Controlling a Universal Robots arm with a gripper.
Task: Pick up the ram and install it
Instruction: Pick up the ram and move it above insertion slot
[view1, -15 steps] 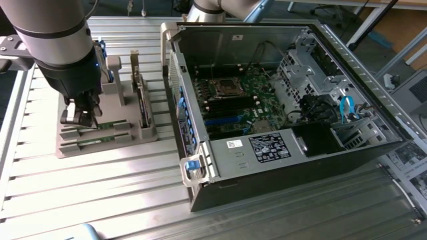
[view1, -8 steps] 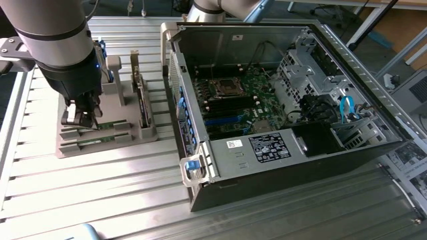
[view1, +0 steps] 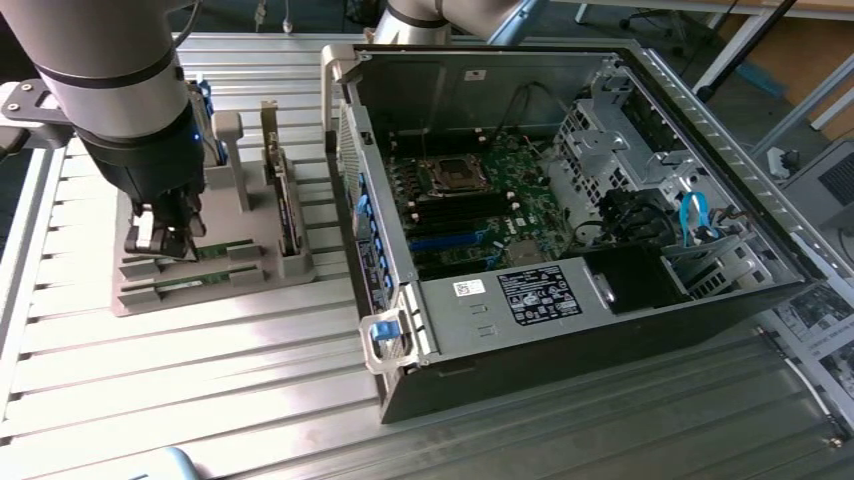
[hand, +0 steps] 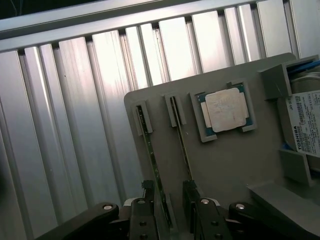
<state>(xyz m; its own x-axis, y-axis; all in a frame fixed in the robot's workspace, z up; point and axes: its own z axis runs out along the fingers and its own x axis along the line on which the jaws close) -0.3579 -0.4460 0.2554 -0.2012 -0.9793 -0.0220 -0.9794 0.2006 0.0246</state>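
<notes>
Two ram sticks stand on edge in slots of a grey holder (hand: 225, 165). My gripper (hand: 168, 212) is open and low over the holder, with its fingers (hand: 145, 210) either side of the end of one ram (hand: 152, 160). The other ram (hand: 181, 140) runs alongside and ends at the opposite finger. Nothing is gripped. In the exterior view the gripper (view1: 163, 240) hangs over the holder (view1: 254, 270) on the exterior view's left, beside the open computer case (view1: 534, 300), whose motherboard (view1: 481, 190) is exposed.
The holder also carries a square silver CPU (hand: 226, 110) and a hard drive (hand: 305, 125) with a white label, standing upright (view1: 280, 190). Ribbed aluminium table (view1: 200, 380) surrounds everything. The case wall (view1: 350, 150) rises just beside the holder.
</notes>
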